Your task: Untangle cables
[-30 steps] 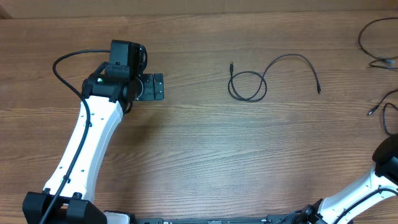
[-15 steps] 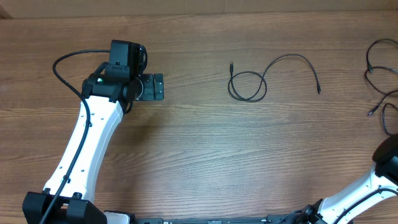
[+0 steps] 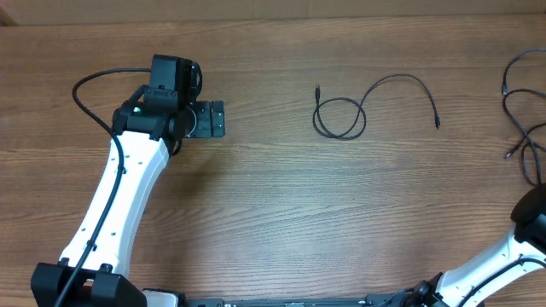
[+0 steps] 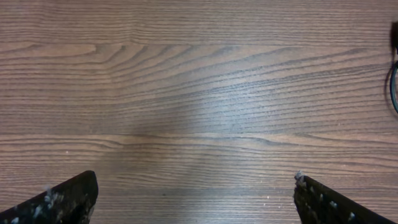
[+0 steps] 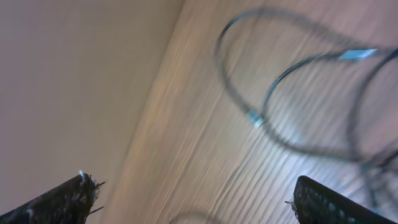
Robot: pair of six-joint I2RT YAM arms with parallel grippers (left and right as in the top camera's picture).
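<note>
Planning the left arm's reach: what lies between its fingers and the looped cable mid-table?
Nothing. The overhead view shows only bare wooden table between the left gripper and the looped cable.

From overhead the bench (image 3: 281,213) was bright and evenly lit, sharp to its edges, with only a soft, faint shadow beside my left arm (image 3: 119,196). At my left end effector (image 4: 194,179) the wood grain was crisp. A pale sheen sat across the middle of the view, and the fingers (image 4: 62,202) showed as dark shapes in the bottom corners. At my right end effector (image 5: 193,182) everything was smeared by blur. The cables (image 5: 254,117) were streaked, the grain was washed out, and a whitish glare lay low in the view.
</note>
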